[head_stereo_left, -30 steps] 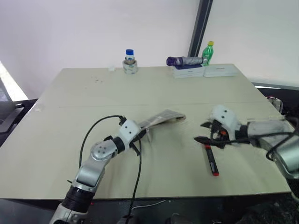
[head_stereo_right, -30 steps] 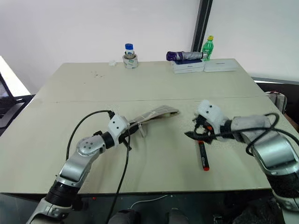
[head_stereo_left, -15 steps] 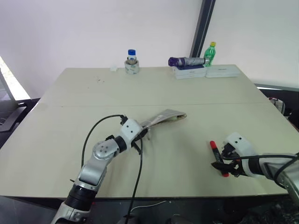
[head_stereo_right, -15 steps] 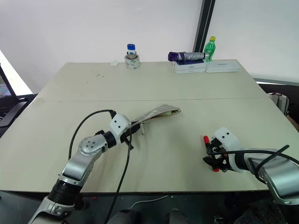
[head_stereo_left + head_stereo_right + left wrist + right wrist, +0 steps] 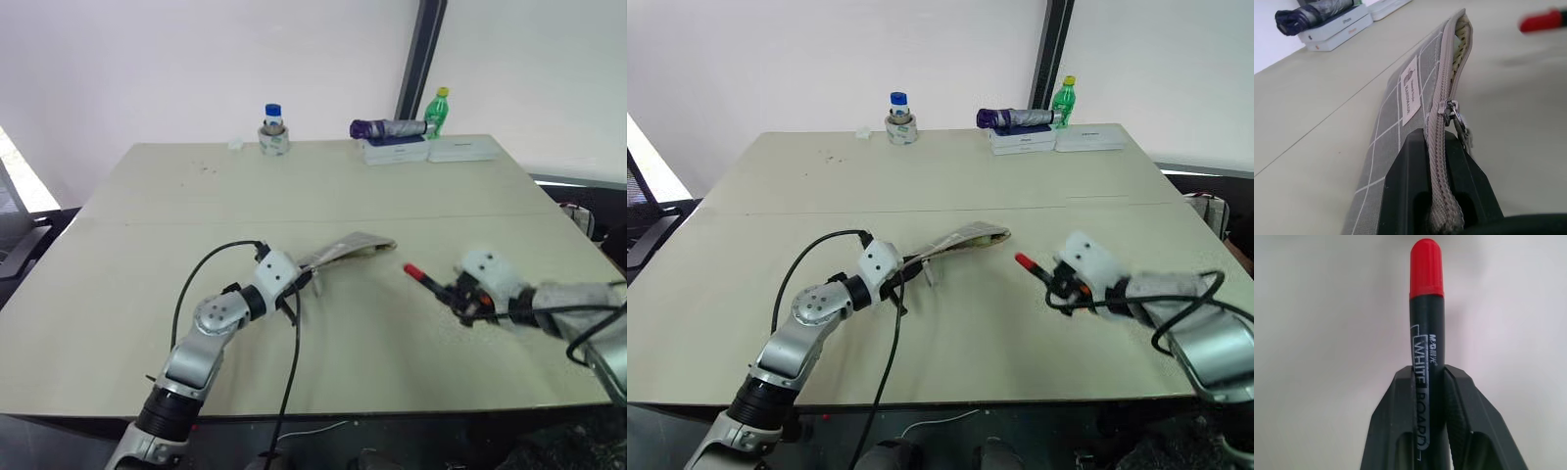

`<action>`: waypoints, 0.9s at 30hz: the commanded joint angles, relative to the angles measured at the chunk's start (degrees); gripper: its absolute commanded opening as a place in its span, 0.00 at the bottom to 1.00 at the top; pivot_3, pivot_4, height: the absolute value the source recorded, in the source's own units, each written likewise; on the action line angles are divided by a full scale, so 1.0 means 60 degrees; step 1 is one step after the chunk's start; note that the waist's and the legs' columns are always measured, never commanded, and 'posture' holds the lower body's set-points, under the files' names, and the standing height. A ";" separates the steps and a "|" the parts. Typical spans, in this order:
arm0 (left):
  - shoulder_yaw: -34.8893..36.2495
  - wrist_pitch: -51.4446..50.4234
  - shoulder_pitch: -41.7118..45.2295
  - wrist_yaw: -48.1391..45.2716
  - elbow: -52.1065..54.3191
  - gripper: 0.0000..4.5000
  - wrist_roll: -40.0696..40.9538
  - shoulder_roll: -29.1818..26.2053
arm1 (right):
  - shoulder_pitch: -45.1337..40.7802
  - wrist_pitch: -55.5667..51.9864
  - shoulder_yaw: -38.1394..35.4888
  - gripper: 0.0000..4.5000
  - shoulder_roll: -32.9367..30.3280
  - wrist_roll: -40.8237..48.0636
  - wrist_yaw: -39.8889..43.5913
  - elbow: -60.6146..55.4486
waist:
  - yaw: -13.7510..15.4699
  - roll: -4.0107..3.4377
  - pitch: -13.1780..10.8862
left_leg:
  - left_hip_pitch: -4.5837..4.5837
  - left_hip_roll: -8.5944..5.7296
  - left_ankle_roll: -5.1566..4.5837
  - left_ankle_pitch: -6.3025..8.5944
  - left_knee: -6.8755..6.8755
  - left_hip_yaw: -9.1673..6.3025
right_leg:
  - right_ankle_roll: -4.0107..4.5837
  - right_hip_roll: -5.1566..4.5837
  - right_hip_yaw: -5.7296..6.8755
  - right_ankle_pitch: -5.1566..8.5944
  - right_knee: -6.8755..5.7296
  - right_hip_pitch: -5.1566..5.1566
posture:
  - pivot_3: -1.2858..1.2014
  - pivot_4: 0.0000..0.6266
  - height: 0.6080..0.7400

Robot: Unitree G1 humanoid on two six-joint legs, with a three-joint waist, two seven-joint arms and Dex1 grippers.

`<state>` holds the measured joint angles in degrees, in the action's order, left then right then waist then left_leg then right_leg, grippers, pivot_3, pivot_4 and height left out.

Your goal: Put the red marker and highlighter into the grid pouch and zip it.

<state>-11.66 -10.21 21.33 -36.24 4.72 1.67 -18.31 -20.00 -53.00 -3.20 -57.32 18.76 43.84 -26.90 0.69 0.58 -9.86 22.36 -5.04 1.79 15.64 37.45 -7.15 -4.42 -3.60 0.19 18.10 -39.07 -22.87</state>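
1. Two arms work over a broad pale beige table point(image 5: 323, 186); I see a faint seam running across it from side to side, and a few small specks near its far left corner.
2. Behind the table I note a plain white wall point(image 5: 196, 59), with a dark vertical post point(image 5: 419, 59) rising behind the far right edge.
3. Along the far edge stand a small blue-capped bottle point(image 5: 272, 128), a flat white box point(image 5: 394, 150) with a folded purple umbrella point(image 5: 384, 128) lying on it, a second white box point(image 5: 464, 148) beside it, and a green bottle point(image 5: 435, 113) with a yellow cap.
4. My left gripper point(image 5: 294, 284) is clamped shut on one end of the grid pouch point(image 5: 345, 248), holding it on edge above the table centre. The left wrist view shows the zipper edge uppermost, the far end gaping, and the pull tab point(image 5: 1449, 108) just past the fingertips.
5. My right gripper point(image 5: 1065, 284) is closed around the red marker point(image 5: 1034, 270), held clear of the table, red cap pointing toward the pouch's open end; marker and pouch are near but apart.
6. The right wrist view shows the black fingers point(image 5: 1462, 411) pinching the marker's dark printed band.
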 commanded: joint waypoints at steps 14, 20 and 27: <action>-0.0223 0.0360 0.0266 -0.0106 0.0211 0.00 -0.0093 0.0015 | -0.1413 0.1600 0.1834 0.05 -0.0779 -0.1481 0.0890 0.0201 | 0.0002 0.0005 -0.0002 | 0.0009 -0.0001 0.0016 -0.0009 -0.0001 -0.0003 | 0.0000 -0.0006 0.0001 0.0000 0.0017 -0.0002 | 0.52 0.24 1.00; -0.0418 0.0410 0.0257 -0.0341 0.0292 0.00 -0.0168 -0.0087 | -0.1562 0.2313 0.2516 0.05 -0.0748 -0.2540 0.0888 0.0512 | 0.0007 0.0005 -0.0002 | 0.0009 -0.0001 0.0017 -0.0010 -0.0001 -0.0002 | 0.0000 -0.0006 0.0001 0.0000 0.0017 -0.0003 | 0.52 0.24 1.00; -0.0974 0.0802 0.0343 -0.0546 0.0174 0.00 -0.0865 -0.0464 | -0.1994 0.2614 0.3134 0.05 -0.0641 -0.3381 0.1206 0.0427 | 0.0006 0.0004 -0.0002 | 0.0009 -0.0001 0.0020 -0.0011 -0.0003 -0.0002 | 0.0000 -0.0006 0.0001 0.0000 0.0017 -0.0005 | 0.52 0.24 1.00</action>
<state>-16.60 -7.01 22.66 -39.09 4.61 -2.28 -20.91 -30.10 -38.35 15.71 -61.25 0.08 50.59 -23.02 0.73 0.60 -9.87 22.42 -5.05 1.91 15.58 37.43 -7.16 -4.42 -3.64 0.20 18.10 -38.97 -22.90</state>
